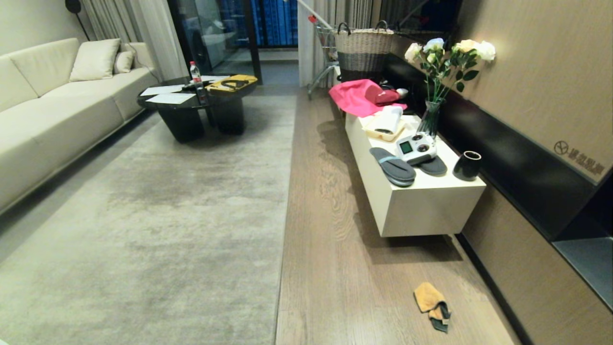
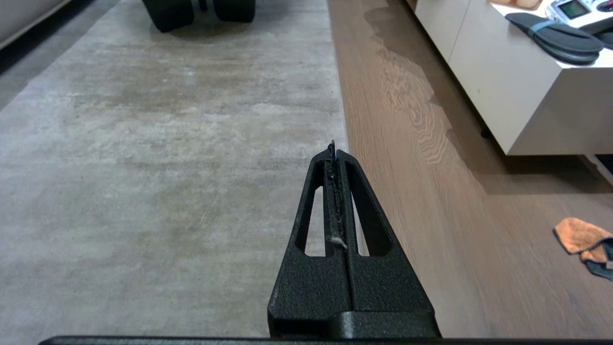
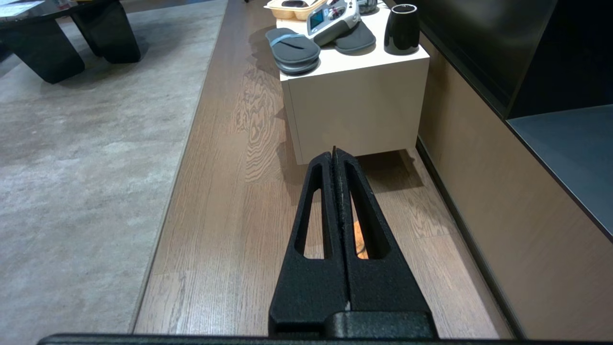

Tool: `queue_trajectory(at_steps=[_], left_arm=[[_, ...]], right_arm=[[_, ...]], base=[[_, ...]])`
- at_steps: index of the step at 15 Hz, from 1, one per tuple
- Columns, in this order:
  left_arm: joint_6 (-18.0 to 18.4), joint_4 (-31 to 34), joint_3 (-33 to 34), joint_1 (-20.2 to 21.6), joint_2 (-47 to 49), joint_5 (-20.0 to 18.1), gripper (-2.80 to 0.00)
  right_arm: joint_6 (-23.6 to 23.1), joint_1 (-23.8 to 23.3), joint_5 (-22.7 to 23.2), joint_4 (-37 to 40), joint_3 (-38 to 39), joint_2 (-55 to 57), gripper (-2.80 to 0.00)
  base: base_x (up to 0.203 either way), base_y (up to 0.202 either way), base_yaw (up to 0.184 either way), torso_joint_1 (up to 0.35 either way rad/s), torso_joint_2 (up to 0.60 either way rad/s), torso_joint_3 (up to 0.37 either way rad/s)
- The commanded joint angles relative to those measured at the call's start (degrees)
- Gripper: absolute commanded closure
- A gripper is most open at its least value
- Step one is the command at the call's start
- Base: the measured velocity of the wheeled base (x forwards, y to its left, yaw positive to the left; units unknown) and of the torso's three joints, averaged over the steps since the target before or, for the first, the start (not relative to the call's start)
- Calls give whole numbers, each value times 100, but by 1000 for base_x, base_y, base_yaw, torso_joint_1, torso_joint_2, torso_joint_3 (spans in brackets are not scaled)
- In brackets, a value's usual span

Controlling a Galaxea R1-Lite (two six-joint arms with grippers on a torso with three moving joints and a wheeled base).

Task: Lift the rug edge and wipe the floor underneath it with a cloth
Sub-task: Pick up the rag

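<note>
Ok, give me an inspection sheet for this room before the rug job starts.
Surface: wood floor bare beside the rug.
Job's things: rug edge lying flat; orange cloth crumpled on the floor, apart from the rug.
Clutter: slippers, controller, black cup, pink cloth on the white cabinet.
Grippers: left gripper shut, empty; right gripper shut, empty.
Cables: nothing seen.
Surroundings: sofa, coffee table, flowers.

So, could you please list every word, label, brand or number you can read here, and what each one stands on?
None can be read with certainty.
Wall panel: a round logo with a few characters, too small to read.
Bottle: red label, blurred.
White handheld device: green screen, text illegible.
Papers: print illegible.
</note>
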Motion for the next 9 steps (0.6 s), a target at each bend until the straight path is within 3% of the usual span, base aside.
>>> queue_trajectory(at_steps=[1,4,9], left_arm=[[-2,25,-19,0,-2,-5,0],[-2,43,-28,0,26,-5,0],[-2,43,-28,0,6,-5,0]], right_arm=[[2,9,-1,-3,0,9,0],[2,9,-1,-3,0,9,0],[2,9,-1,-3,0,0,0]], base=[[0,0,0,0,0,0],[0,0,0,1,3,-50],[0,0,0,2,2,-178]])
